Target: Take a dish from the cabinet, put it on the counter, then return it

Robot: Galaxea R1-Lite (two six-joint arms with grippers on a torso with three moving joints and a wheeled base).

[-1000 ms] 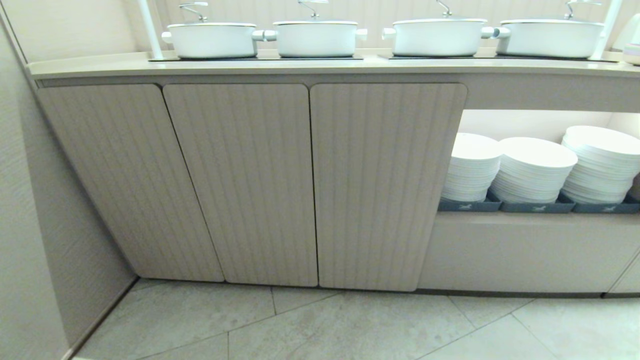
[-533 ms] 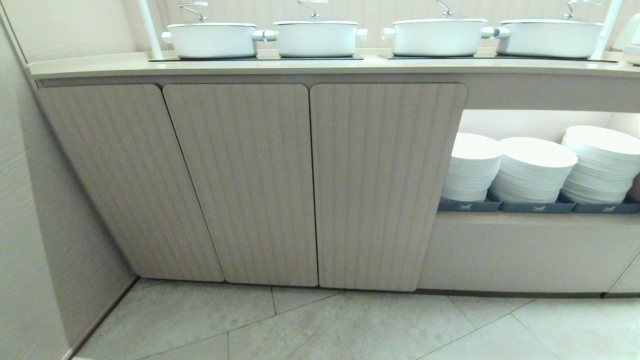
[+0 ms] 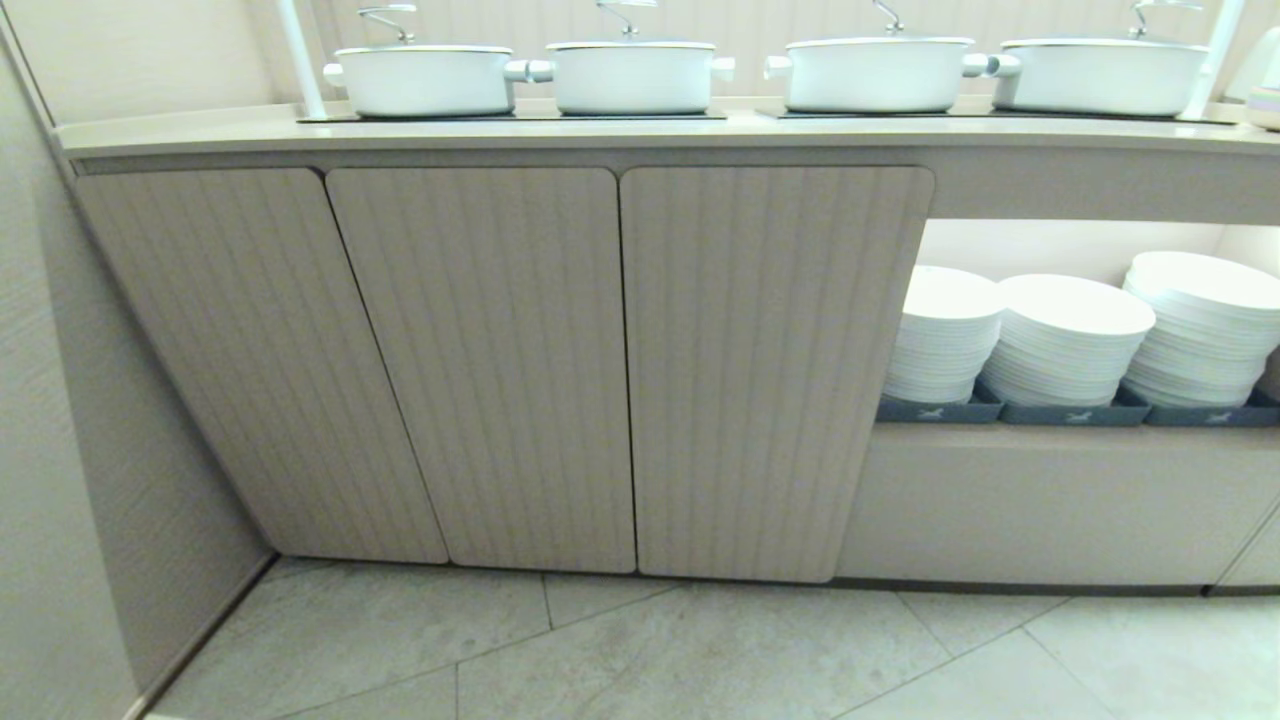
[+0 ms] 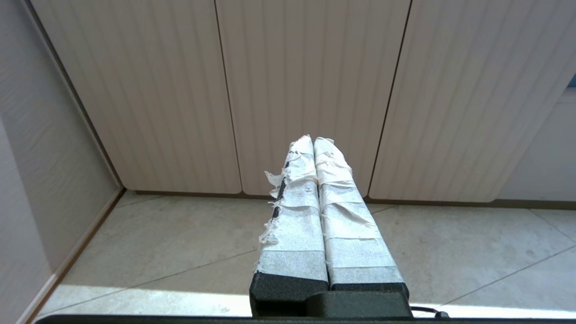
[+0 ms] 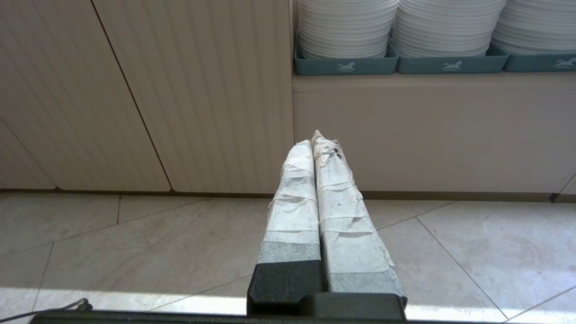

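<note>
A: Hanging low over the floor, the left gripper and right gripper are keeping their jaws pressed together, holding nothing.

B: Because the cabinet is standing closed, hiding the dish; the bench is waiting above.

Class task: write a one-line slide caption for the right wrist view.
Shut right end effector faces closed cabinet beside stacked plates.

four lidded white pots stand above; stacked white plates fill grey trays.
</note>
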